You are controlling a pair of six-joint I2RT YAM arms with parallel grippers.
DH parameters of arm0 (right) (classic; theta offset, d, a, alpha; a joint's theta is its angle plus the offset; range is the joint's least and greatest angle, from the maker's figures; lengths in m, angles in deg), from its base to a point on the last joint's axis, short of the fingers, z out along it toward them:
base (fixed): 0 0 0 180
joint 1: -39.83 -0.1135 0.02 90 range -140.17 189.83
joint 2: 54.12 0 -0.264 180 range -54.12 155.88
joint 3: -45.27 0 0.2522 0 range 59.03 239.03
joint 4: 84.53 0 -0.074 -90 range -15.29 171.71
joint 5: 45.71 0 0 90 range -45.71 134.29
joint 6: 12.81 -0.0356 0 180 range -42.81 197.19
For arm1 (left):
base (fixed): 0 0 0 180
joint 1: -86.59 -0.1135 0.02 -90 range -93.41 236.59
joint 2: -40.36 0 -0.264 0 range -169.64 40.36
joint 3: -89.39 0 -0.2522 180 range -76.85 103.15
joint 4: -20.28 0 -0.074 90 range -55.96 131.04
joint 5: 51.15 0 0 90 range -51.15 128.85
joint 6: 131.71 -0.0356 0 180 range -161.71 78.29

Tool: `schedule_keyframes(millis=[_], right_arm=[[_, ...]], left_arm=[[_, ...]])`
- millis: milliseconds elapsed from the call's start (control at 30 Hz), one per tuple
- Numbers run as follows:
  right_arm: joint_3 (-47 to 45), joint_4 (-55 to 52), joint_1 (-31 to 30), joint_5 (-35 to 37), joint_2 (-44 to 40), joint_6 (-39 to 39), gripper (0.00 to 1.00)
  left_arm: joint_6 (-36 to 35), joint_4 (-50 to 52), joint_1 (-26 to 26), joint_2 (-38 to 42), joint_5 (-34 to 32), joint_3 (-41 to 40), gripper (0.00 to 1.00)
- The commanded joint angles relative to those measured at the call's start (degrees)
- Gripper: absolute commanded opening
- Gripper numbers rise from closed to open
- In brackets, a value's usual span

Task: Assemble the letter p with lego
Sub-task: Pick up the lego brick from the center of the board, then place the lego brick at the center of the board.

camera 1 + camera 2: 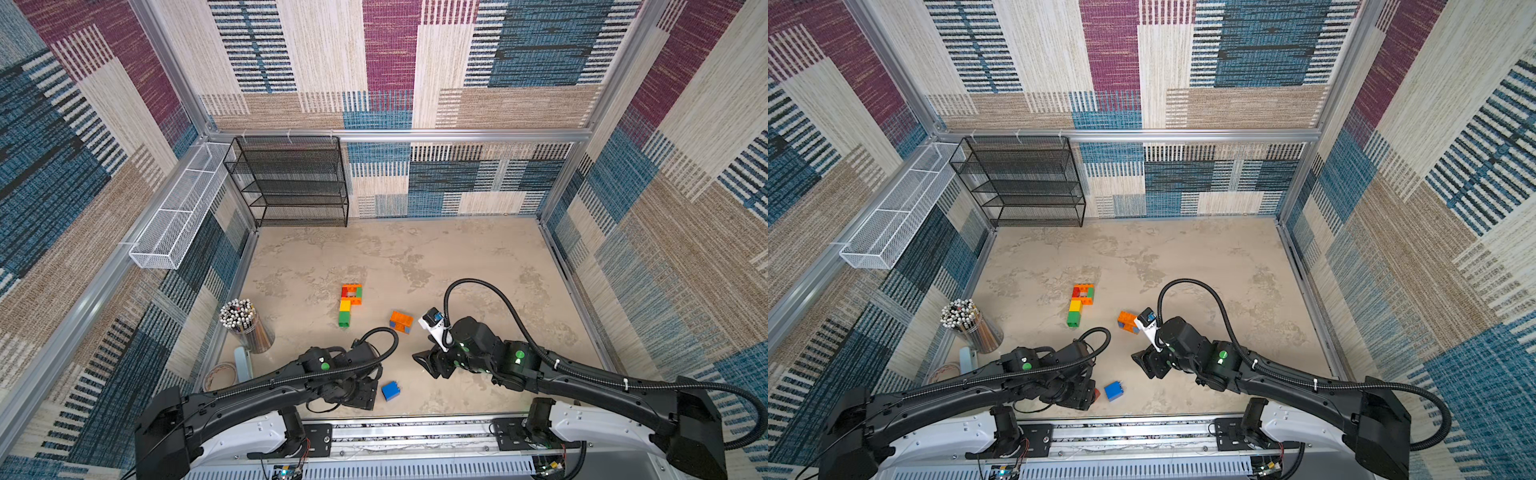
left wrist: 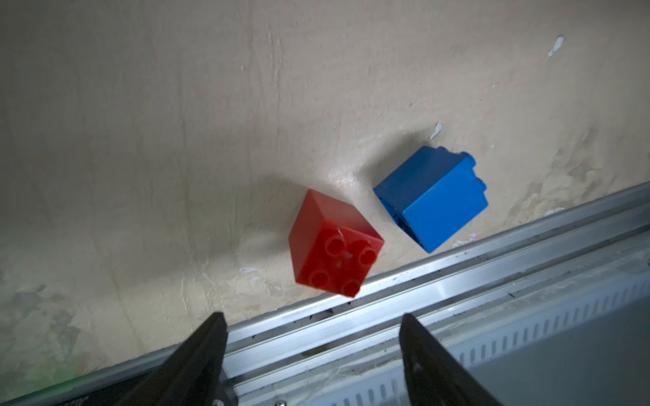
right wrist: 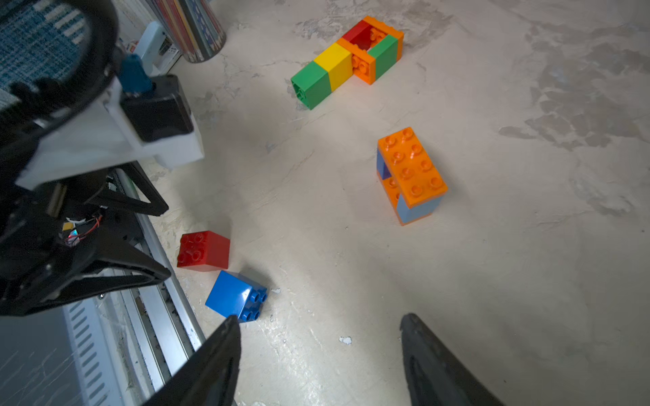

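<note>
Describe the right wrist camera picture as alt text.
A flat lego P of green, yellow, orange and red bricks lies on the beige table. Nearer are an orange and light-blue stack, a red brick and a blue brick; the right hand is open, empty.

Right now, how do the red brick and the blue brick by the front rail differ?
The red brick's studs face the left gripper; the blue brick's point away from it. In a top view the red brick barely shows beside the left arm, while the blue brick lies in the open. Both are square four-stud bricks, the red one upright and the blue one tipped on its side, loose on the table, not touching.
</note>
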Motion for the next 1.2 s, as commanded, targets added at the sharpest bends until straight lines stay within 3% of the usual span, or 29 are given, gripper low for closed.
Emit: schedule_keyframes(millis=[0,133,467,633,800,1167], right_arm=[[-0.2,1.0,0.0,3.3,-1.5,-1.2,0.74],[-0.9,0.9,0.0,4.1,-3.4,-1.6,0.75],[-1.2,0.6,0.0,6.5,-5.0,-1.7,0.75],[-1.4,0.5,0.0,7.9,-5.5,-2.1,0.75],[-1.8,0.1,-0.1,8.2,-6.8,-2.3,0.75],[-4.2,0.4,0.0,9.6,-10.1,-4.3,0.76]], left_arm=[[-3.3,-3.4,0.1,-4.1,-0.9,1.4,0.77],[-4.0,-4.0,0.0,-8.6,-1.9,2.5,0.67],[-3.8,-2.5,0.0,-14.1,-3.4,4.9,0.31],[-2.7,-1.0,-0.3,-18.5,-5.1,8.1,0.2],[-1.8,-0.8,-2.4,-22.3,-6.4,11.1,0.14],[-7.5,-3.3,-14.6,-31.1,-4.9,22.8,0.17]])
